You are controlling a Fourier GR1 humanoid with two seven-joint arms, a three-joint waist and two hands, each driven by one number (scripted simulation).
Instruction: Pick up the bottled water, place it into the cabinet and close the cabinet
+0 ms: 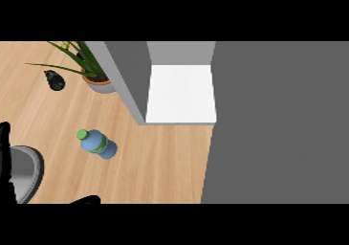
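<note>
The bottled water (pixel 100 144), blue with a green cap, stands on the wooden counter (pixel 156 162), left of centre. Behind it to the right is the cabinet (pixel 180 93), open, with a bare white shelf inside. Its grey door (pixel 279 124) is swung out and fills the right side of the view. My left hand (pixel 2 148) rests at the left edge, fingers straight and pointing up, well apart from the bottle and holding nothing. A dark tip of it shows at the lower edge. My right hand does not show.
A potted plant (pixel 98 82) with long green leaves stands at the back, against the cabinet's left wall (pixel 127 81). A small dark object (pixel 55 80) lies to the plant's left. Bare counter stretches between the bottle and the cabinet's front.
</note>
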